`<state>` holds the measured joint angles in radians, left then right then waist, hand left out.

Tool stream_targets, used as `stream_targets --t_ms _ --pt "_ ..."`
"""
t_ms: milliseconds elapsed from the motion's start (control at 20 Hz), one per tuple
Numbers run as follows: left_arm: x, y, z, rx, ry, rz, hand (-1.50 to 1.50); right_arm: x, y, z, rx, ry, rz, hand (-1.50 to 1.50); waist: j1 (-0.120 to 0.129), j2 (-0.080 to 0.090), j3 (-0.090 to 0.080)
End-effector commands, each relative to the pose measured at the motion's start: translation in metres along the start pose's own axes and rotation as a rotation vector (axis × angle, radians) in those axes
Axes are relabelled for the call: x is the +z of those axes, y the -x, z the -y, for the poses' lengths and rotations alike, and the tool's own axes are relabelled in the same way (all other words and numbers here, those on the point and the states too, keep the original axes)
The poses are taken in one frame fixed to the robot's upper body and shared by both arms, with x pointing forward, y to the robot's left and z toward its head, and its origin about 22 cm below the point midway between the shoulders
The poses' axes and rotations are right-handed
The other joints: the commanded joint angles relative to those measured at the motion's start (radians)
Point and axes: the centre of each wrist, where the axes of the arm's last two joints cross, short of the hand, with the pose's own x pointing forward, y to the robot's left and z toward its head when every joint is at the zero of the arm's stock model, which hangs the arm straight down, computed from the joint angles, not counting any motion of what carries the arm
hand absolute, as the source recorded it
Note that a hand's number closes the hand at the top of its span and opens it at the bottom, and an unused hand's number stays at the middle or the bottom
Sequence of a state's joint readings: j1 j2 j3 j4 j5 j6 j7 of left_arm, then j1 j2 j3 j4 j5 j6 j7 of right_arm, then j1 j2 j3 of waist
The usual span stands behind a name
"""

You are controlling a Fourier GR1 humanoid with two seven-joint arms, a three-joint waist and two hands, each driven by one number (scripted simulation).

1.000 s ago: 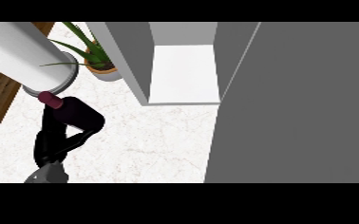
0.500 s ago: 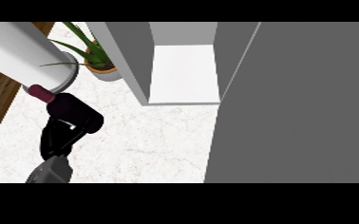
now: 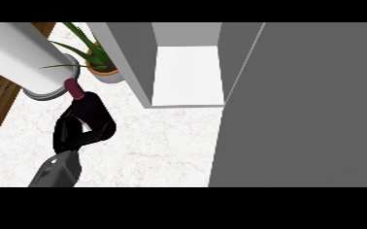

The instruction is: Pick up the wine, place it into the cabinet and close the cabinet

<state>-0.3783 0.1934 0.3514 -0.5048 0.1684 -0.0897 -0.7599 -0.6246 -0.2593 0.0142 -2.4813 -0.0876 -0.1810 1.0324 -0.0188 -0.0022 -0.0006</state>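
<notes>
The wine bottle (image 3: 84, 102) is dark with a maroon neck and is held tilted above the left of the white marble counter. My left hand (image 3: 75, 131) is curled round its body, hiding its lower part. The cabinet (image 3: 185, 73) stands open at the middle, its white floor bare inside. Its grey door (image 3: 301, 106) is swung out and fills the right side of the view. My right hand does not show.
A tall white cylinder (image 3: 32, 63) stands at the far left, just behind the bottle. A potted green plant (image 3: 97, 60) sits between it and the cabinet's left wall. Bare marble counter (image 3: 158, 145) lies in front of the cabinet.
My left hand has carried the bottle slightly right. The forearm has come further into view.
</notes>
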Motion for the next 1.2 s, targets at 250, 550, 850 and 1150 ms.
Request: stream_targets --t_ms 250,550,850,1150 --pt "0.025 0.018 0.082 0.016 0.344 0.128 1.5 0.019 -0.008 0.006 -0.013 -0.055 -0.016 -1.5 0.009 -0.002 0.001" --pt "0.014 -0.006 0.112 0.022 0.345 0.263 1.5 0.015 -0.009 0.005 -0.036 -0.052 -0.018 -1.5 0.016 -0.004 0.001" --pt "0.026 -0.053 0.138 0.065 0.426 0.279 1.5 0.005 0.0 0.007 -0.042 -0.046 -0.035 -1.5 0.032 -0.008 0.002" --pt "0.033 -0.109 0.179 0.167 0.47 0.265 1.5 0.013 -0.002 0.008 -0.034 -0.044 -0.028 -1.5 0.023 -0.007 0.002"
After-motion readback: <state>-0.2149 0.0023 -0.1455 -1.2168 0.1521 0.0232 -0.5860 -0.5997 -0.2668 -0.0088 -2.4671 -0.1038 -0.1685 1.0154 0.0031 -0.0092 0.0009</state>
